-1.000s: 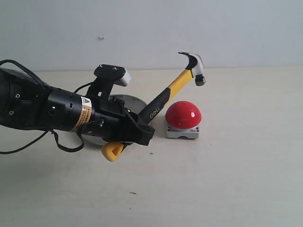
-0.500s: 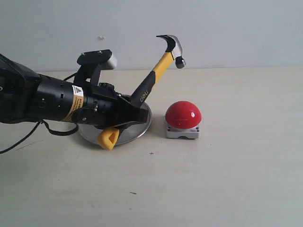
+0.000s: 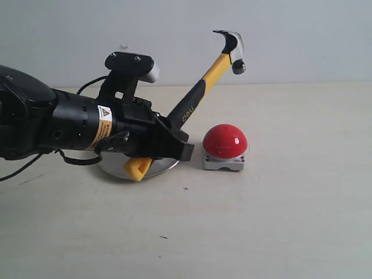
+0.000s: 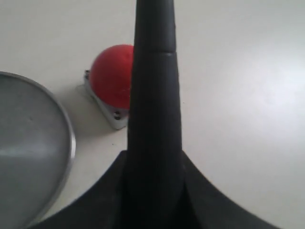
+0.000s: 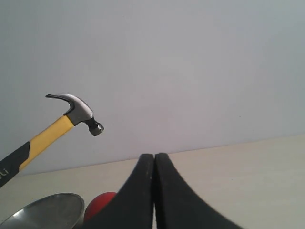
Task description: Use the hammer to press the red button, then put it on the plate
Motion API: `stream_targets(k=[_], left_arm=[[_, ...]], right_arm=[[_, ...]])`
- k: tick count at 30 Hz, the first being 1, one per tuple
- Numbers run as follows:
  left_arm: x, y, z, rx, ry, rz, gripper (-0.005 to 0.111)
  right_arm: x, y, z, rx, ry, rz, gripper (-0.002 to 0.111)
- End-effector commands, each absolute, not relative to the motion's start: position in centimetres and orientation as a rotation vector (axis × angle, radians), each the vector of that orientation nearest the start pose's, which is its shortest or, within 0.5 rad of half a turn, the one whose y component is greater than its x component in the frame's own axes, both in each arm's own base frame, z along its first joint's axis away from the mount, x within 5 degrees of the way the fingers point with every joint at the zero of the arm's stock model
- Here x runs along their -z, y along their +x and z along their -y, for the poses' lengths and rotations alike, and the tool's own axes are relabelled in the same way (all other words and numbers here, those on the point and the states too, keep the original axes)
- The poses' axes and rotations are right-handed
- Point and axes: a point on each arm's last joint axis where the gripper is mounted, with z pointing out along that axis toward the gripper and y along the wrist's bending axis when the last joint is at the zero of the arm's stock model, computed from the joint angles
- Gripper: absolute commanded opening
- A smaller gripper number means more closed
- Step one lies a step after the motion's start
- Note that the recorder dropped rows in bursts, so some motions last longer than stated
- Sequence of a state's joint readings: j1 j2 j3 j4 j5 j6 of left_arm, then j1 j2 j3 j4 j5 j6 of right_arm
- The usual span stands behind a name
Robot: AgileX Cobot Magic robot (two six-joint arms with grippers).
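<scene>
My left gripper [image 3: 174, 142] is shut on the black grip of the hammer [image 3: 200, 93]. The handle slants up to the right and its silver-grey head [image 3: 231, 47] hangs high above the red button [image 3: 225, 141], apart from it. The yellow looped tip [image 3: 138, 168] sticks out below the gripper, over the plate [image 3: 164, 167], which lies left of the button, mostly under my arm. In the left wrist view the handle [image 4: 153, 71] runs between the gripper [image 4: 153, 167] fingers, past the button [image 4: 110, 76] and plate [image 4: 28, 143]. My right gripper [image 5: 154, 160] is shut and empty, out of the exterior view.
The button's grey-white base [image 3: 224, 162] sits on a pale tabletop [image 3: 279, 221] against a plain light wall [image 3: 290, 35]. The left arm's dark body [image 3: 46, 125] and cable cover the table's left side. The right wrist view shows the hammer head [image 5: 78, 110] from afar.
A second ago the hammer head was lower than now, but raised above the button. It swung up and left, and has now come back right, still raised. The left arm shifted with it.
</scene>
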State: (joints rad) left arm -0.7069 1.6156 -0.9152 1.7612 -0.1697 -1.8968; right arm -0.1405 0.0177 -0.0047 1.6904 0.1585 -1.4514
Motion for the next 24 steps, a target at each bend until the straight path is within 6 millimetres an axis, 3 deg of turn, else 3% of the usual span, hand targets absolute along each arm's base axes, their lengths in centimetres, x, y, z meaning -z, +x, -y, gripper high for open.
stream_targets(k=[1, 9, 13, 17, 24], left_arm=[[-23.0, 26.0, 22.5, 0.44, 0.747, -2.075, 0.0], [-23.4, 27.3, 21.0, 0.129, 0.754, -1.984, 0.0], [-23.1, 27.2, 20.9, 0.212, 0.62, -2.071, 0.0], [-22.9, 26.8, 21.2, 0.195, 0.723, -2.073, 0.0], [-22.4, 26.9, 19.5, -0.21, 0.892, -2.148, 0.0]], right_arm=[[-21.4, 5.7, -0.7, -0.199, 0.14, -1.475, 0.0], [-21.4, 5.7, -0.7, -0.199, 0.14, -1.475, 0.0], [-21.4, 5.7, -0.7, -0.199, 0.14, -1.475, 0.0], [-21.4, 5.7, -0.7, -0.199, 0.14, -1.475, 0.0], [-21.4, 5.7, -0.7, -0.197, 0.143, -1.475, 0.0]])
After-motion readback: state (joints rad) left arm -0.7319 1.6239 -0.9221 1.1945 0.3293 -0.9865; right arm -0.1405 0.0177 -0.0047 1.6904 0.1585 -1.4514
